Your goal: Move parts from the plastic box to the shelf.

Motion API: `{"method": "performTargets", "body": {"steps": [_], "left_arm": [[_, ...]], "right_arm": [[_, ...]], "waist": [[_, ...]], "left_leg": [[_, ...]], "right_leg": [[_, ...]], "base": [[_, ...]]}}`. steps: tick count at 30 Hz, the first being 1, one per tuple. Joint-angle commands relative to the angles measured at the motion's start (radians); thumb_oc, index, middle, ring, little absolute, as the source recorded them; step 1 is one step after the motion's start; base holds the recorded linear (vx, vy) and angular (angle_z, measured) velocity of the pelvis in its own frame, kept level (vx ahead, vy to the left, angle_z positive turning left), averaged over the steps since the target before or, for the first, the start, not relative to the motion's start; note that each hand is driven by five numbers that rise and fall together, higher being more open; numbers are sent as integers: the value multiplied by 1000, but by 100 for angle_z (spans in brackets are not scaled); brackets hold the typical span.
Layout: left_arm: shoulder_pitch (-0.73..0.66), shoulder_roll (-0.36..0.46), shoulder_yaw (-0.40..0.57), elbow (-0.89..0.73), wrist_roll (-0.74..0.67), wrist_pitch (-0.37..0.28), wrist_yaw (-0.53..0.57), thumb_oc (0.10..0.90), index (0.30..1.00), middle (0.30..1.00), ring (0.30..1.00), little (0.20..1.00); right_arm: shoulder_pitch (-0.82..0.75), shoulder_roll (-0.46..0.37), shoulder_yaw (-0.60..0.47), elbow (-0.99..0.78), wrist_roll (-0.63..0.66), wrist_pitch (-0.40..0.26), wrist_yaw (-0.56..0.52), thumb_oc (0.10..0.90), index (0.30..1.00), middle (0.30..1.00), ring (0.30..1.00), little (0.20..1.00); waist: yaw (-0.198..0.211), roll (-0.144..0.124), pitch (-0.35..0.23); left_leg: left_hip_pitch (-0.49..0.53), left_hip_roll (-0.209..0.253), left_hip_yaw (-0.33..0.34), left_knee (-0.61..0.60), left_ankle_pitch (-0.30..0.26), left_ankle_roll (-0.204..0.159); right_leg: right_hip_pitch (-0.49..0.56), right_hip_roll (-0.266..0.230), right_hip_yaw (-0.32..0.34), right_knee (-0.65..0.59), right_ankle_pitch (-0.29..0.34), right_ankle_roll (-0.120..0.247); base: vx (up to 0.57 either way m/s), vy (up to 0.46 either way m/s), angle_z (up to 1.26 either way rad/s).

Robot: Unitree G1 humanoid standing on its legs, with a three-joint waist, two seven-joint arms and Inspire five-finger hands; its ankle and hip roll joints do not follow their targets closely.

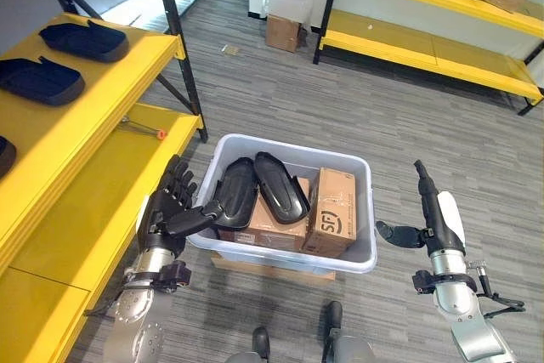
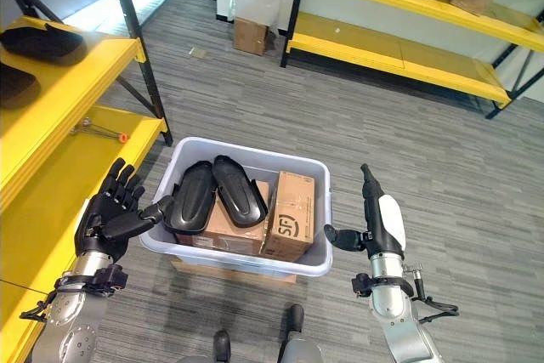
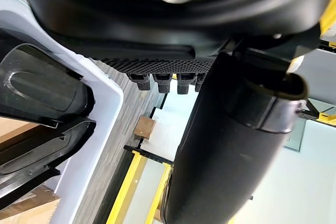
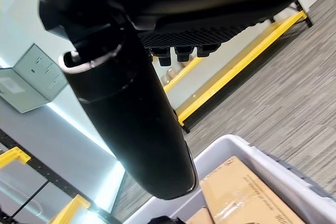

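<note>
A pale grey plastic box (image 1: 342, 159) stands on the floor in front of me. Two black curved parts (image 1: 234, 193) (image 1: 283, 186) lie side by side in it on a flat carton (image 1: 272, 233), beside an upright carton (image 1: 331, 214). My left hand (image 1: 167, 204) is open at the box's left rim, its thumb reaching toward the lower end of the nearer part; I cannot tell whether it touches. My right hand (image 1: 432, 210) is open to the right of the box, fingers pointing forward, holding nothing. Three similar black parts (image 1: 85, 40) (image 1: 38, 80) (image 1: 3, 155) rest on the yellow shelf (image 1: 110, 82) at left.
The shelf's lower level (image 1: 93, 184) holds a thin tool with an orange tip (image 1: 146, 130). A second yellow rack (image 1: 425, 48) with cartons stands at the back right. A small carton (image 1: 283, 33) sits on the floor by the far wall. A board (image 1: 272, 268) lies under the box.
</note>
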Motion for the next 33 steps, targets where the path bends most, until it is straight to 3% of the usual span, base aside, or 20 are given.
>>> {"method": "performTargets", "body": {"steps": [1, 7, 15, 21, 27, 33], "left_arm": [[-44, 32, 2, -146, 21, -103, -18, 900, 1000, 1000, 1000, 1000], [-14, 32, 22, -150, 18, -97, 7, 900, 1000, 1000, 1000, 1000], [7, 37, 36, -154, 13, -92, 12, 900, 1000, 1000, 1000, 1000], [-12, 48, 20, -158, 1, -60, 8, 900, 1000, 1000, 1000, 1000], [-19, 78, 8, -174, 35, -8, 7, 900, 1000, 1000, 1000, 1000], [-32, 87, -5, -173, 20, 22, -3, 900, 1000, 1000, 1000, 1000]], "right_arm": [[-93, -29, -50, -31, 40, -56, -47, 900, 1000, 1000, 1000, 1000], [-62, -20, -48, -48, 51, -41, -19, 900, 1000, 1000, 1000, 1000], [-69, -4, -38, -49, 33, -38, -62, 900, 1000, 1000, 1000, 1000], [-162, -96, -47, -87, -69, -104, -62, 900, 1000, 1000, 1000, 1000], [-314, -254, -12, -142, -35, -30, 97, 900, 1000, 1000, 1000, 1000], [-441, -298, 69, -183, -34, 18, 232, 900, 1000, 1000, 1000, 1000]], "waist": [[0, -9, -80], [-6, -1, -95], [0, 6, -94], [25, -2, -96], [70, -15, -103], [94, -22, -104]], "left_leg": [[-6, 67, 50, -7, -63, -63], [13, 62, 62, -7, -71, -64], [11, 67, 57, -7, -64, -67], [7, 70, 44, -7, -60, -69], [3, 69, 32, -7, -55, -75], [9, 64, 21, -7, -54, -74]], "right_leg": [[38, 34, -9, 4, 20, 19], [81, 37, -11, -32, 0, 18], [100, 42, -14, -39, -7, 21], [127, 55, -22, -53, -19, 22], [157, 58, -45, -69, -32, 17], [170, 63, -48, -65, -41, 9]], "base": [[61, -30, 3], [67, -11, -17], [23, -18, -4], [20, -54, 3], [34, -53, 1], [54, -13, 4]]}}
